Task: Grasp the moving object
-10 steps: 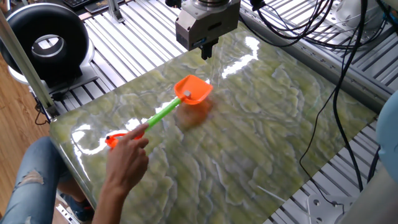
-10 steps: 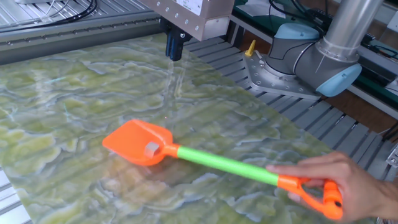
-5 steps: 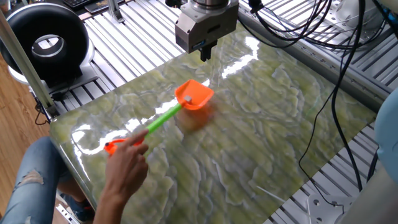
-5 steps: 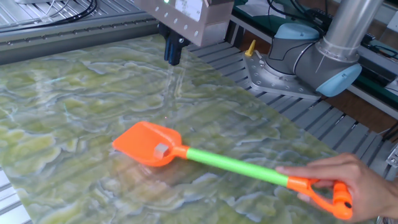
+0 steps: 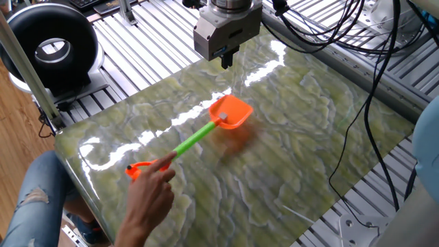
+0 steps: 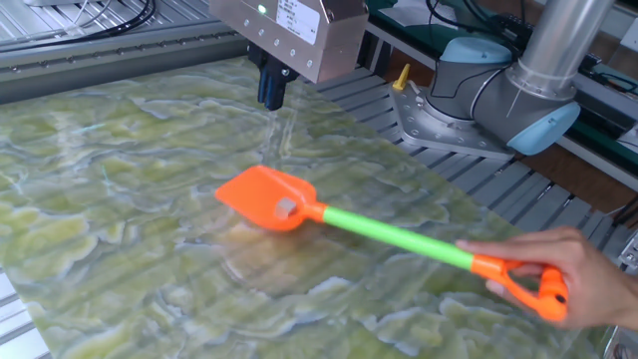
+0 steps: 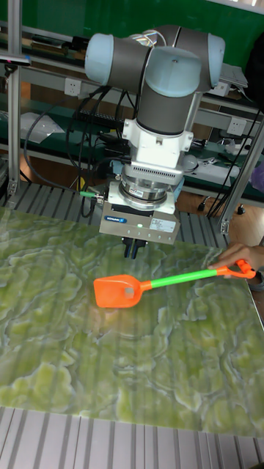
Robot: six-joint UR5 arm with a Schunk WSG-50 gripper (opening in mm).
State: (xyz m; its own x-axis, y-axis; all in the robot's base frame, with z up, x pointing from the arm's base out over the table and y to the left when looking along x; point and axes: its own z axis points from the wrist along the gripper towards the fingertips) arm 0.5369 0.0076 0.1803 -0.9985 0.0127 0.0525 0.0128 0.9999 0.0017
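Green marbled tabletop [image 5: 288, 158] fills the workspace, with slatted aluminium framing around it and cables along the far edge. My gripper [image 5: 227, 60] hangs above the table near its back edge, nothing between the fingers; they look close together in the fixed views, but I can't tell for sure whether they are closed or slightly parted. The small grey block in the toy shovel [image 5: 206, 132] is the target: the orange scoop [image 6: 266, 197] sits on or just above the marble near the middle, the green shaft [image 6: 397, 236] runs back to the orange loop end [image 6: 528, 287], which a person's hand [image 6: 583, 279] holds at the table edge. In the tall fixed view the scoop [image 7: 116, 291] sits below and a bit to one side of the gripper [image 7: 132, 250], apart from it, no contact. Progress as I judge it: nothing grasped yet, I'm only at the tracking and approach stage. Left to do: line up over the block, come down, close on it. Main risk is that the hand shifts the shovel during my descent and I close on air or clip the table.
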